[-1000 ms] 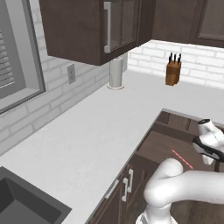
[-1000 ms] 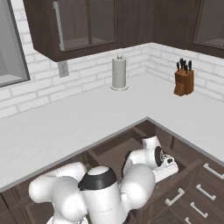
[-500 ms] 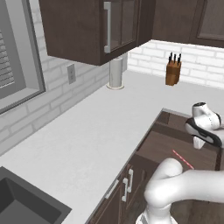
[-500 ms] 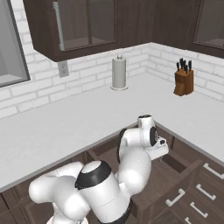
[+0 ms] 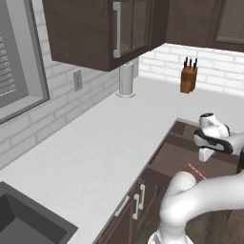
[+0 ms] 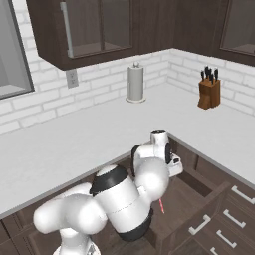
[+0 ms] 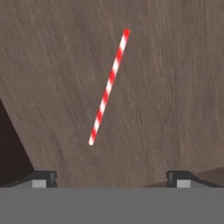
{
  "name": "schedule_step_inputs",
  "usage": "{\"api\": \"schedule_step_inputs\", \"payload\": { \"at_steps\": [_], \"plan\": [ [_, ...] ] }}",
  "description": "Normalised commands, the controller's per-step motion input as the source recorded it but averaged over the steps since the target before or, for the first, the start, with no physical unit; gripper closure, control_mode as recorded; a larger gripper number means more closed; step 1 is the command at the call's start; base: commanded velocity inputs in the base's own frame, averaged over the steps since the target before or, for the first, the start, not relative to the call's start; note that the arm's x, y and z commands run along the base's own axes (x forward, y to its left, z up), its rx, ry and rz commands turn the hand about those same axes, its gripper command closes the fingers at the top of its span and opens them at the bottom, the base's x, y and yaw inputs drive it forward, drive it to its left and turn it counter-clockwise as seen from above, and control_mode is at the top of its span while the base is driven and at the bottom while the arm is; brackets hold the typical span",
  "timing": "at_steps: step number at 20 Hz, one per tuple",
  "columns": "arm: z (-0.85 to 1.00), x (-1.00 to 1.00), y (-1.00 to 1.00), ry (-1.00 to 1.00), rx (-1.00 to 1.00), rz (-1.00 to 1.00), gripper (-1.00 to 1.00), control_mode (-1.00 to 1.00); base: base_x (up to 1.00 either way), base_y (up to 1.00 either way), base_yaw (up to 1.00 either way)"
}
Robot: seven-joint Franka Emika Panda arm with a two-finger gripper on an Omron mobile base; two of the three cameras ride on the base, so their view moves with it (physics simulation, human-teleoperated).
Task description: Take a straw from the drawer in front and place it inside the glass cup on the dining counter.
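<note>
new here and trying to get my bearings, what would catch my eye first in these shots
First, the red-and-white striped straw lying alone on the brown wooden floor of the open drawer, right ahead of the open gripper in the hand view. Next, the bulky white arm reaching out over that drawer. Behind it, on the white wall counter, a paper towel roll stands by the brick wall and a knife block in the corner.
</note>
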Motion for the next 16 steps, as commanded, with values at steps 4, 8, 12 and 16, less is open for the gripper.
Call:
{"api": "schedule_step_inputs", "payload": {
  "at_steps": [4, 8, 12, 16],
  "plan": [
    [-0.25, 0.22, 0.43, 0.00, 0.00, -0.09, -1.00, -1.00, 0.00, 0.00, 0.00],
    [-0.34, 0.21, 0.42, 0.00, 0.00, -0.10, -1.00, -1.00, 0.00, 0.00, 0.00],
    [-0.42, 0.06, 0.19, 0.00, 0.00, -0.06, -1.00, -1.00, 0.00, 0.00, 0.00],
    [-0.44, 0.08, 0.00, 0.00, 0.00, 0.00, -1.00, -1.00, 0.00, 0.00, 0.00]
  ]
}}
